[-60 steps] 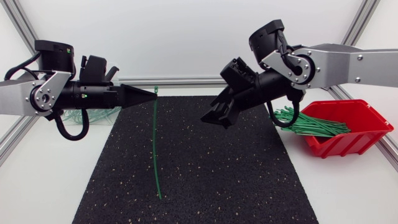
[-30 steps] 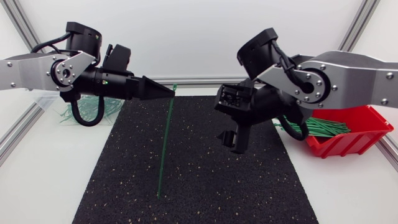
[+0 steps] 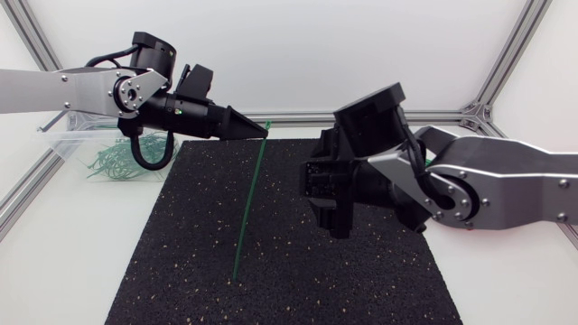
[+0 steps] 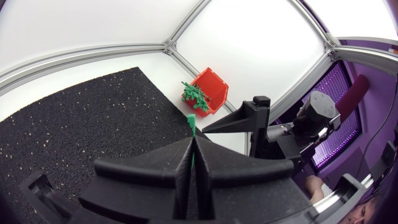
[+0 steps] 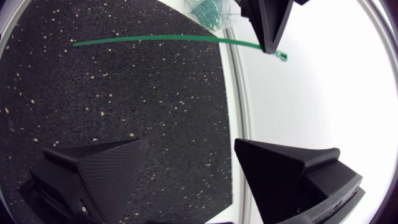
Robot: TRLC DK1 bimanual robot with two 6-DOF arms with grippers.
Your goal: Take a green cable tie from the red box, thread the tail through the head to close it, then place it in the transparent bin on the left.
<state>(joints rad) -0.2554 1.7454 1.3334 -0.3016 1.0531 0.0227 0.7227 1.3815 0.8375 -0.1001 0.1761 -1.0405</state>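
Note:
My left gripper (image 3: 261,135) is shut on a green cable tie (image 3: 247,210) just below its head. The tie hangs steeply down, its tail tip reaching the black mat (image 3: 181,253). In the left wrist view the head (image 4: 191,120) sticks out past the shut fingers (image 4: 205,155). My right gripper (image 3: 336,217) stands open over the mat to the right of the tie, apart from it. In the right wrist view the tie (image 5: 155,39) runs across ahead of its open fingers (image 5: 93,168). The red box (image 4: 209,91) with green ties shows only in the left wrist view.
The transparent bin (image 3: 68,144) with several green ties stands at the back left, off the mat. The right arm (image 3: 506,181) covers the table's right side in the head view. Metal frame rails (image 3: 298,117) border the table.
My left gripper carried the tie rightward, so it now leans. The right arm swung down and left over the mat, hiding the red box, and its fingers spread wider.

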